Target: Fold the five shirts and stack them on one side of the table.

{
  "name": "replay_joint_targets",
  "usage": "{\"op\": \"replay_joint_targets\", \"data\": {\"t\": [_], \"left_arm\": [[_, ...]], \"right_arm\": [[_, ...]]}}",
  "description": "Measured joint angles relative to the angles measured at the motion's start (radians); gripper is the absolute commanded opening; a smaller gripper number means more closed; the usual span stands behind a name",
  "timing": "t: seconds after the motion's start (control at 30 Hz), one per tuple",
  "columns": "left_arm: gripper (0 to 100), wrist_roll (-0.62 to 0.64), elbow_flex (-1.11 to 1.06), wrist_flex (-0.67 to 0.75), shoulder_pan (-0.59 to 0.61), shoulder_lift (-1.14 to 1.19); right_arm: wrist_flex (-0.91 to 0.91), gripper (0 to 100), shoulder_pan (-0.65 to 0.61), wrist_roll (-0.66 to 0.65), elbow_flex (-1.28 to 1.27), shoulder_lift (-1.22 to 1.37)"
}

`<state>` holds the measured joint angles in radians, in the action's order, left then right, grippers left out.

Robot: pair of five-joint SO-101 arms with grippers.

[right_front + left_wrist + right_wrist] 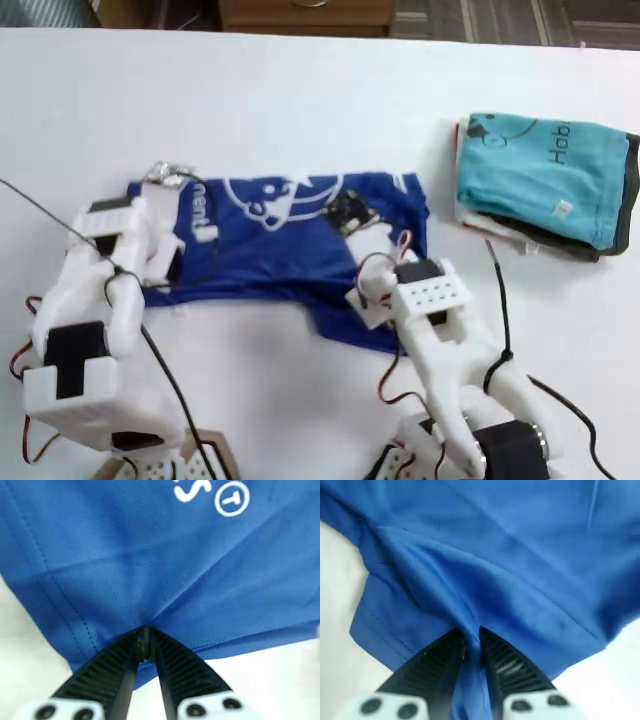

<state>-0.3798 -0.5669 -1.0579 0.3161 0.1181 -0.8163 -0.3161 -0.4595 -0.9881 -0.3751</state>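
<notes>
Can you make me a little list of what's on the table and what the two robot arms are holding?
table: white, with shirts on it
blue shirt: lying in the middle, rumpled, white print on top
left gripper: fingers shut on the blue shirt near its hem
right gripper: fingers shut on a bunched fold of the blue shirt
pile of folded shirts: at one side of the table, teal one on top, not touching the blue shirt

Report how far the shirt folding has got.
Done: a folded stack sits at one side of the table, teal shirt on top, other layers beneath; their count is unclear. In hand: the blue shirt, pinched by the left gripper and the right gripper. Left: finish its fold and stack it.
</notes>
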Motion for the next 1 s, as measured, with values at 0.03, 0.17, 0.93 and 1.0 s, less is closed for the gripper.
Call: {"op": "replay_joint_targets", "data": {"t": [0.03,0.17,0.93,1.0], "left_arm": [[3,0.000,0.000,0.000,0.000,0.000],[3,0.000,0.000,0.000,0.000,0.000],[3,0.000,0.000,0.000,0.000,0.000],[3,0.000,0.000,0.000,0.000,0.000]], "right_arm": [[-0.009,2.2,-0.002,0.000,0.002,0.000],[-0.103,2.5,-0.049,0.000,0.064,0.000],[0.074,17.0,-0.032,0.000,0.224,0.051],[0.091,17.0,-0.015,0.000,0.224,0.086]]}}
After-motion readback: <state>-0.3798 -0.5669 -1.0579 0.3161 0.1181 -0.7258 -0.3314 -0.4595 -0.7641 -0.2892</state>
